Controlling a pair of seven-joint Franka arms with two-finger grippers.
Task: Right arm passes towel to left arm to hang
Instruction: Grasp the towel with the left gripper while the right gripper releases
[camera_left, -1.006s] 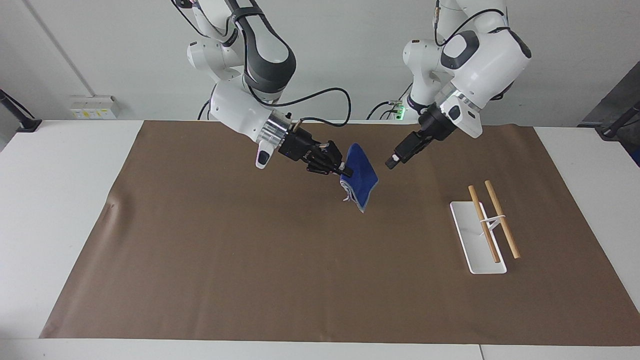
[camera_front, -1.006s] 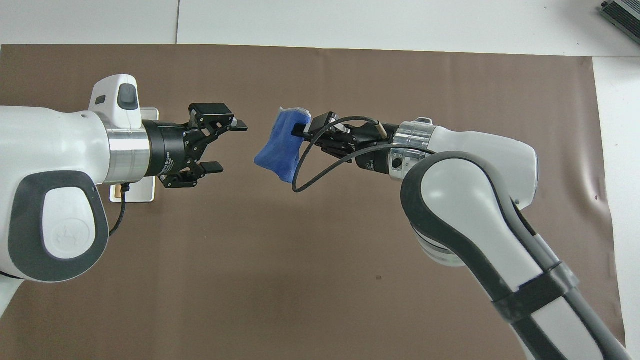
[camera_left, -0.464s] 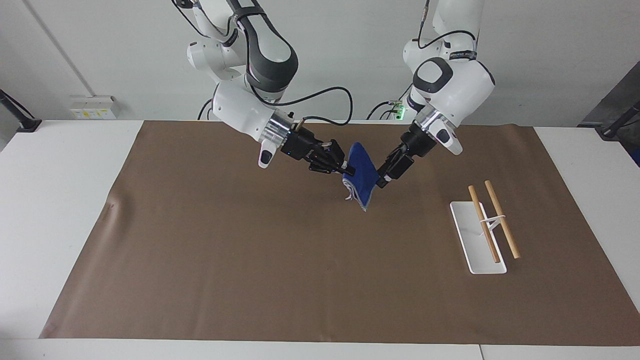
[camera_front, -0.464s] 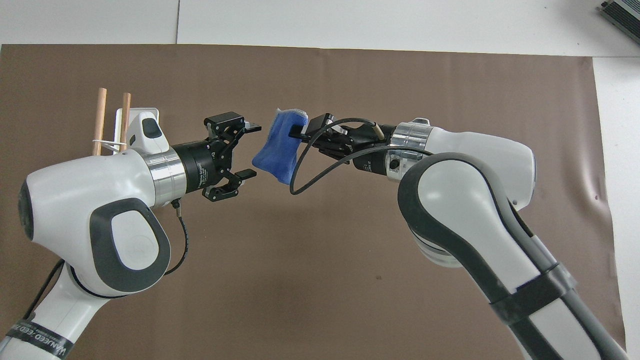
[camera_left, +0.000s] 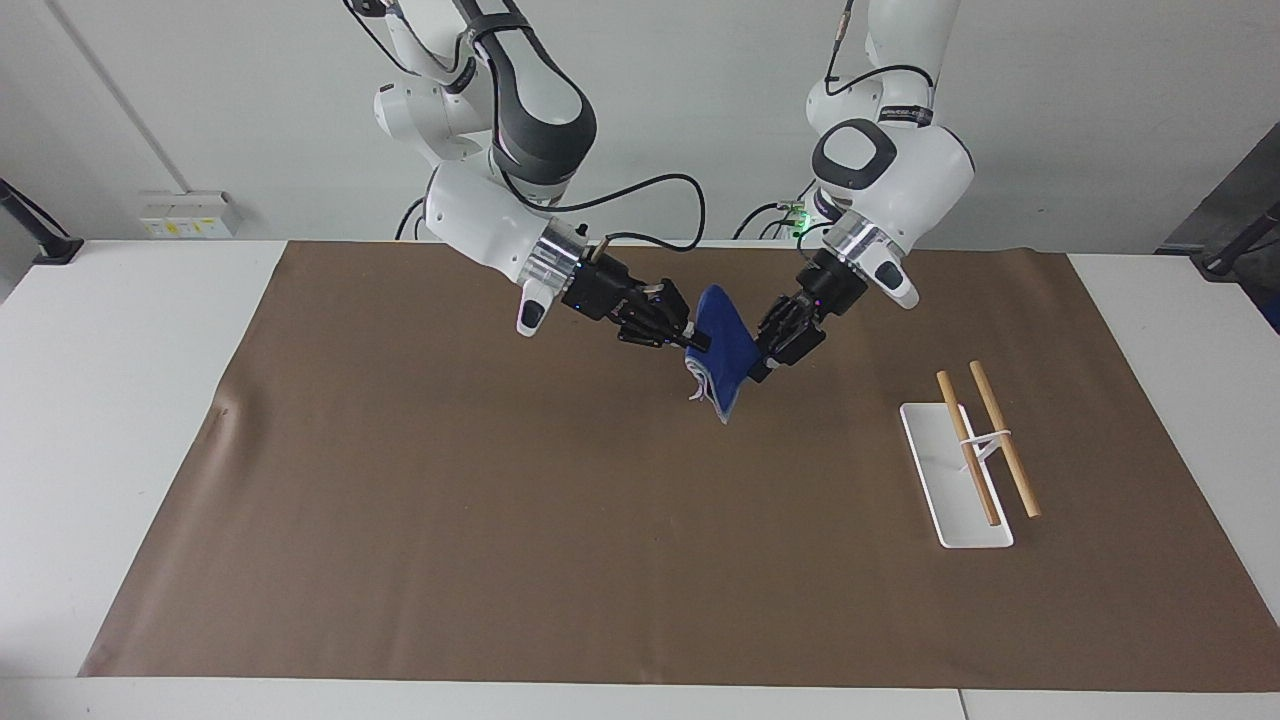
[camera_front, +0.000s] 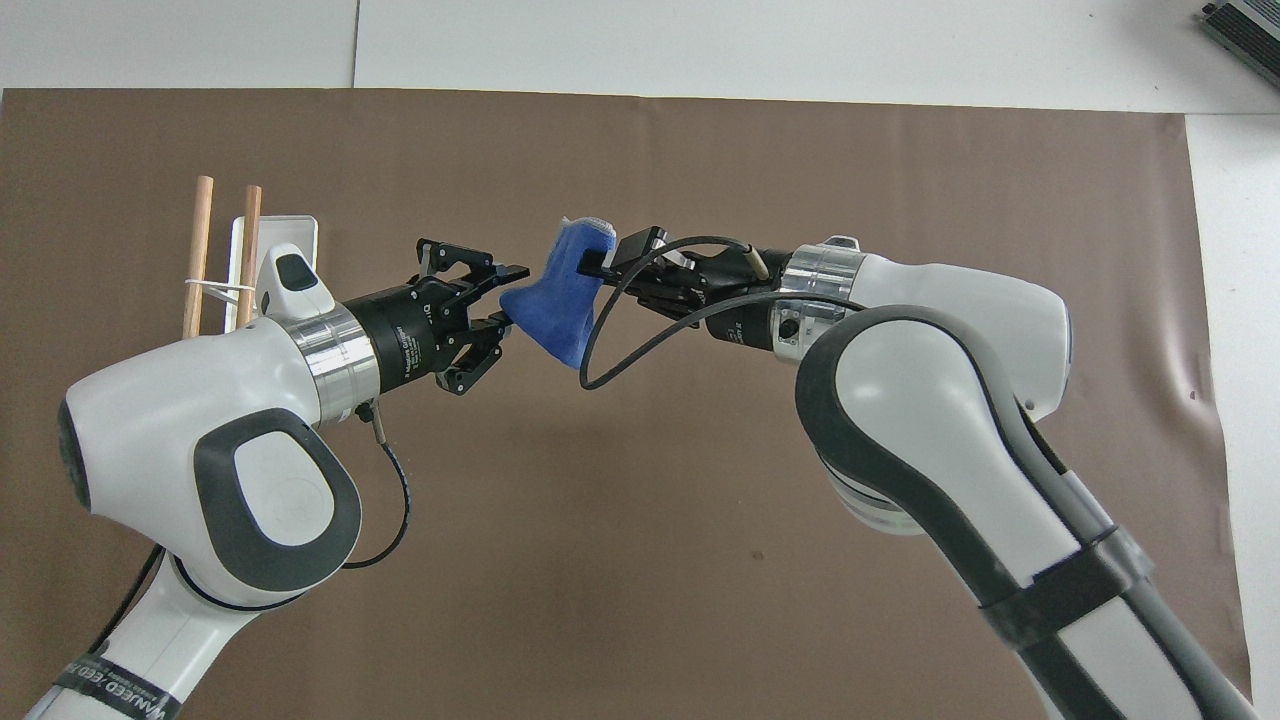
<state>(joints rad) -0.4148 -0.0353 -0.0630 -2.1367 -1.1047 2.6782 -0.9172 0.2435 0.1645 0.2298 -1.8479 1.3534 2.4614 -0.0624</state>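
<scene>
The blue towel (camera_left: 725, 348) hangs in the air over the middle of the brown mat, between the two grippers. My right gripper (camera_left: 692, 340) is shut on the edge of the towel toward the right arm's end; it also shows in the overhead view (camera_front: 597, 264). My left gripper (camera_left: 766, 356) has come in on the towel's other edge. In the overhead view its fingers (camera_front: 508, 297) have narrowed around a corner of the towel (camera_front: 560, 300), which is not pinched yet.
A white tray (camera_left: 962, 525) with two wooden rods (camera_left: 1005, 440) stands on the mat toward the left arm's end; in the overhead view the rods (camera_front: 200, 240) and tray (camera_front: 292, 226) show just past the left wrist. A brown mat (camera_left: 500, 520) covers the table.
The left arm has swung in from beside the tray to the towel, and its fingers have narrowed onto the towel's corner. The right gripper has stayed nearly still with the towel.
</scene>
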